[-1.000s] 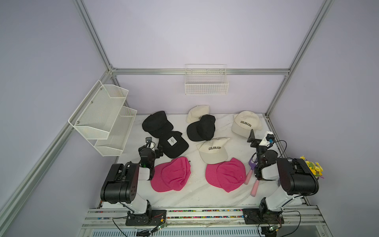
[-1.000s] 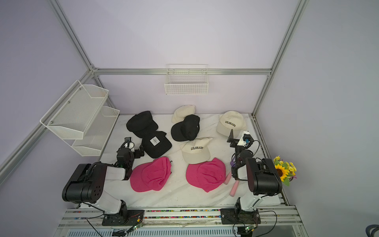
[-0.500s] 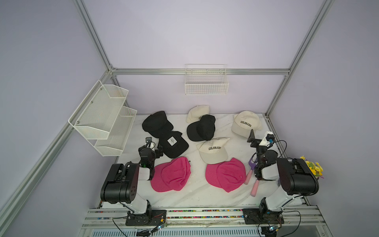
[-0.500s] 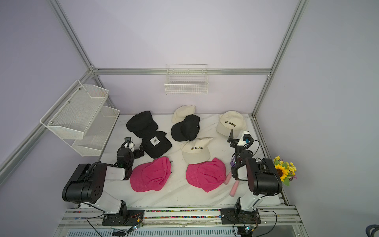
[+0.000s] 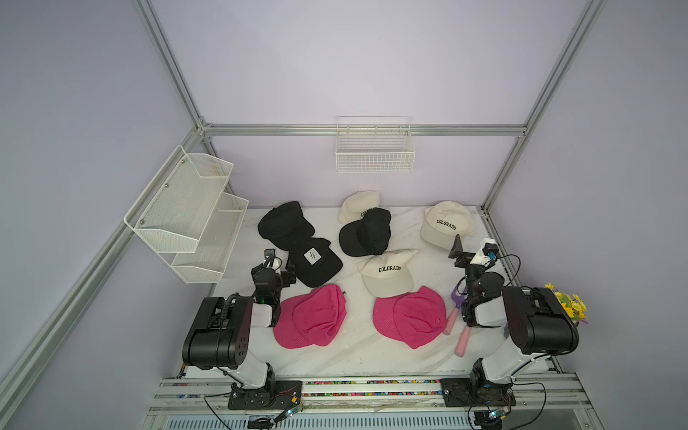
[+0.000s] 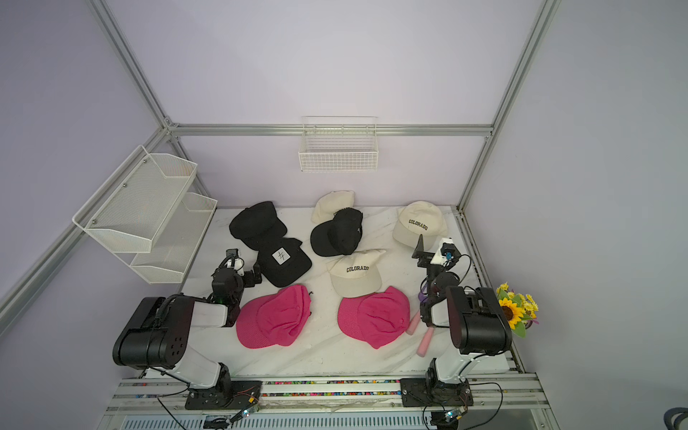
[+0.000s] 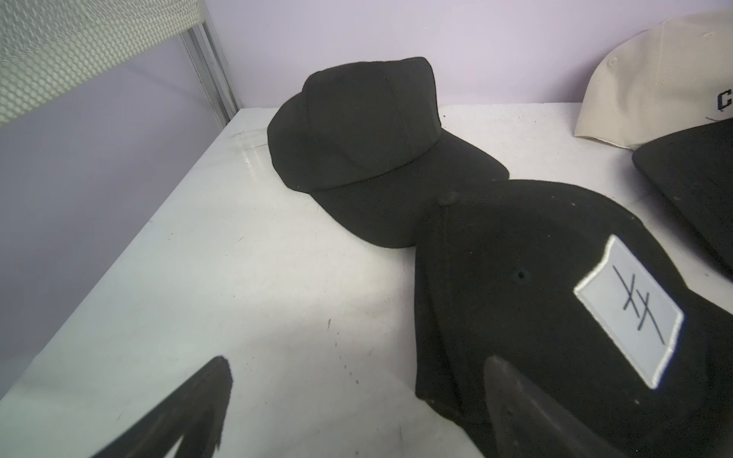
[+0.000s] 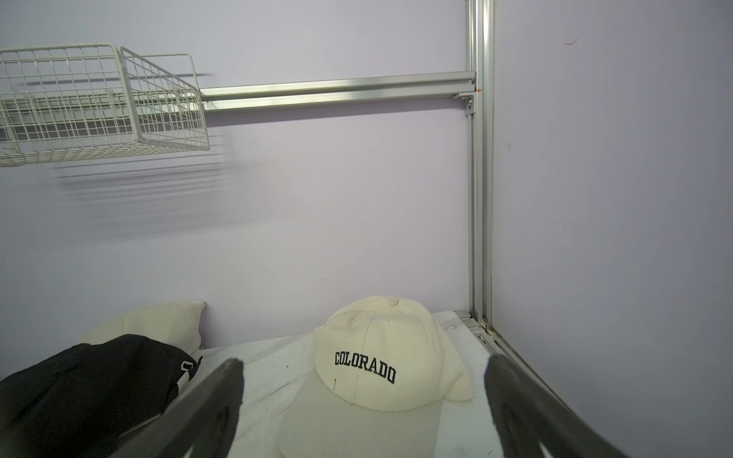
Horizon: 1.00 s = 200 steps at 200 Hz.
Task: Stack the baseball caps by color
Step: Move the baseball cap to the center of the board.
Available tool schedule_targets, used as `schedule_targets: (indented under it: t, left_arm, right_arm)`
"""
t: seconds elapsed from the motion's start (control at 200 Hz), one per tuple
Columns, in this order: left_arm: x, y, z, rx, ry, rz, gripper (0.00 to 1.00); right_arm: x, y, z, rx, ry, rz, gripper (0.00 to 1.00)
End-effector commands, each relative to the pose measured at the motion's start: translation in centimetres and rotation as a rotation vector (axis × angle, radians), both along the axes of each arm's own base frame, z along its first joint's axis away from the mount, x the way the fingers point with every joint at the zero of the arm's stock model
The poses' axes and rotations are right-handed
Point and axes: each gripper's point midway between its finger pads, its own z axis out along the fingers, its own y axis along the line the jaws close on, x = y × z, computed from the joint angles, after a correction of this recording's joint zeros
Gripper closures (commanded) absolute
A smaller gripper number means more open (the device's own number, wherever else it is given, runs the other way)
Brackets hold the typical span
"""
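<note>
A: Left pincer point(image 7: 357, 361)?
B: Hanging released, gripping nothing. Black patch cap point(image 7: 555, 277) is lying on the surface point(image 7: 238, 277) just ahead beside one finger point(image 7: 523, 400), brim away, crown end nearer.
A: Right pincer point(image 8: 367, 361)?
B: Also gaping, unloaded. Cream COLORADO cap point(image 8: 380, 337) is sitting straight ahead, brim pointing back toward it.

Bright even light, soft shadows, fg blurry

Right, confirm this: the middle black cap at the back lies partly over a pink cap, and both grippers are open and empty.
Wrong in one respect: the middle black cap lies partly over a cream cap, not a pink one, as both top views show. The left gripper and right gripper are open and empty.
</note>
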Motion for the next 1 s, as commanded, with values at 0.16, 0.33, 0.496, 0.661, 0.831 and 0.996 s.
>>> schedule_targets:
  t: [0.16, 0.33, 0.496, 0.661, 0.831, 0.996]
  left_arm:
    - [-0.1, 1.2, 4.6, 0.005, -0.092, 0.064, 0.00]
    - [-2.3, 2.9, 10.6, -0.097, -0.186, 0.268, 0.00]
    - [-3.2, -0.2, 12.5, -0.383, -0.141, 0.297, 0.00]
    - [-2.9, -8.3, 11.3, -0.464, 0.083, 0.130, 0.00]
    - [-3.4, -18.1, 8.5, -0.558, 0.327, -0.140, 0.00]
    - [-4.9, -25.2, 7.7, -0.629, 0.481, -0.326, 0.00]
  right_arm:
    - [-0.2, -0.3, 3.8, 0.016, -0.076, -0.017, 0.03]
    - [3.0, -2.1, 6.4, 0.223, 0.044, -0.065, 0.03]
    - [4.4, 3.5, 7.4, 0.343, 0.171, 0.273, 0.03]
    - [5.3, 9.1, 3.8, 0.449, 0.385, 0.514, 0.03]
    - [7.0, 14.9, -1.2, 0.307, 0.609, 0.538, 0.03]
    - [8.2, 18.6, -5.7, 0.186, 0.766, 0.503, 0.03]
